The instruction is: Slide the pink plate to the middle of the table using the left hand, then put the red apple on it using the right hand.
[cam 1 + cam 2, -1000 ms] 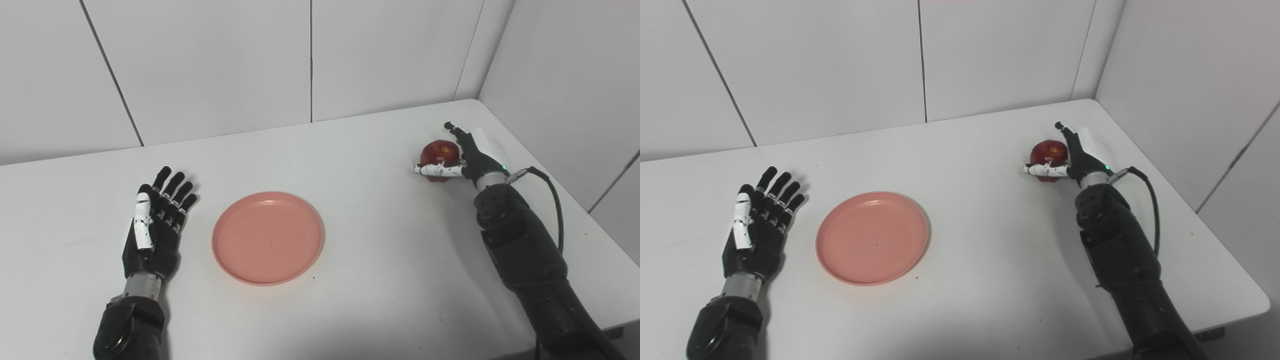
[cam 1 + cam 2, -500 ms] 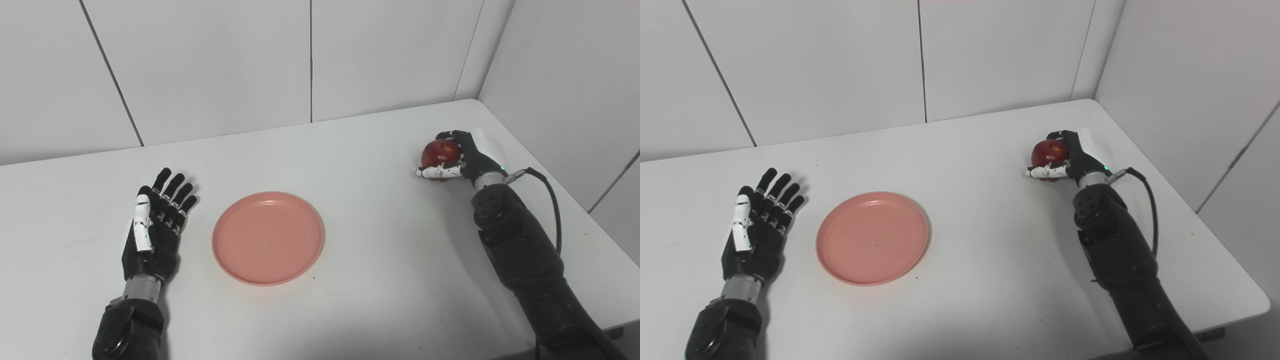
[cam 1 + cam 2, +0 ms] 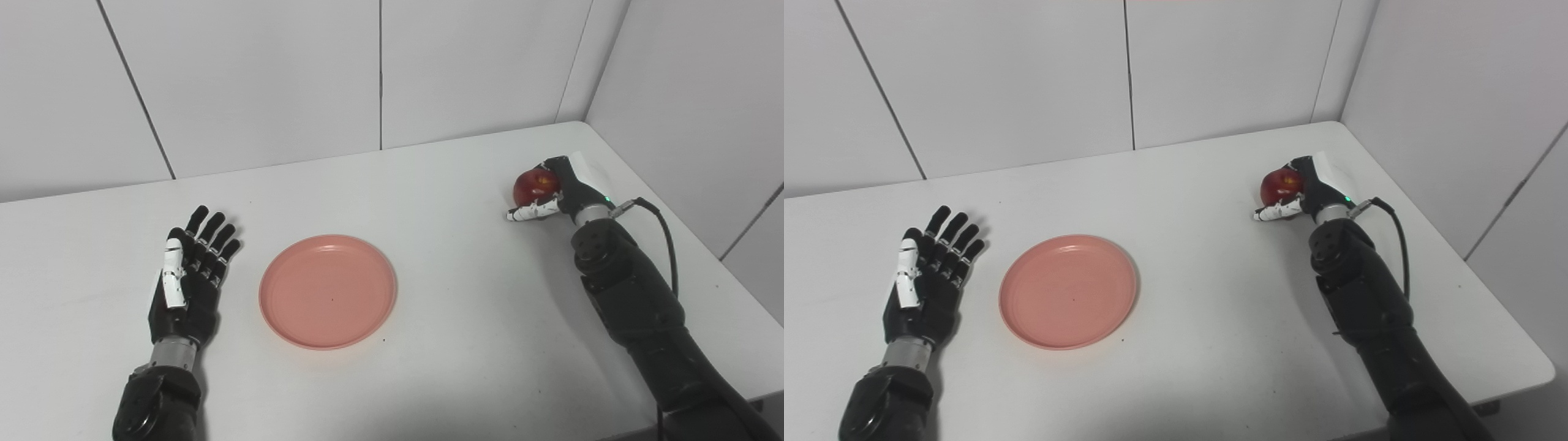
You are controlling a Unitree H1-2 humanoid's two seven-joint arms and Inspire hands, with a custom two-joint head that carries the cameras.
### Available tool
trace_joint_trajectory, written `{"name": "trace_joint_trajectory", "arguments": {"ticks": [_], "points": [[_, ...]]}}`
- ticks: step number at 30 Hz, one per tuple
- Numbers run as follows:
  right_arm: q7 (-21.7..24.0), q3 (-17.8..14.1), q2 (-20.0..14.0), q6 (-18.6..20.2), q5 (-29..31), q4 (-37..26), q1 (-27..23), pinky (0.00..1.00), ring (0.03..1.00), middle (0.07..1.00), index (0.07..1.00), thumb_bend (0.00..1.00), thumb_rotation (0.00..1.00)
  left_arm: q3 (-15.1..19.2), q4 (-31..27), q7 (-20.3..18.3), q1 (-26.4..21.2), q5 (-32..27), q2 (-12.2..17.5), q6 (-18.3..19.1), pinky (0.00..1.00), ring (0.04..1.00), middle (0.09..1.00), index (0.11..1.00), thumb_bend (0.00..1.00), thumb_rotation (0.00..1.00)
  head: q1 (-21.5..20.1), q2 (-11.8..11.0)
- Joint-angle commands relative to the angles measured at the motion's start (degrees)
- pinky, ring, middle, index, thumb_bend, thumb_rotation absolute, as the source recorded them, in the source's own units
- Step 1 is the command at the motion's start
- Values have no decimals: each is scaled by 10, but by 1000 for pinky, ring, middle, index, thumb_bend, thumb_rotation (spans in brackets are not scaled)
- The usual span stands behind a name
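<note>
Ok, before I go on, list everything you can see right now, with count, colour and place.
plate: one, pink, empty, flat on the table left of centre
apple: one, red, far right, in the right hand
table: one, white, set into a corner of pale wall panels
cable: one, black, looping off the right wrist
left hand: black with a white thumb, open, beside the plate's left edge
right hand: black and white, closed around the apple
</note>
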Motion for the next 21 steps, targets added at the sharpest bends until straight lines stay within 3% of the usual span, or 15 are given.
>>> {"name": "trace_joint_trajectory", "arguments": {"ticks": [1,11,21], "points": [[-18,-1,-15,-26,-5,-11,-24,386,457,514,484,521,135,-1,18,-5,18,-3,4,13,904,897,906,898,339,1000,0,1],[-37,-18,-10,-39,2,-47,-14,370,447,501,483,519,131,-3,15,-1,18,0,2,13,904,895,904,897,339,1000,4,-1],[-13,-22,-7,12,-6,-144,-10,400,461,503,484,519,133,-3,16,1,18,1,0,11,905,893,902,894,338,1000,6,-1]]}}
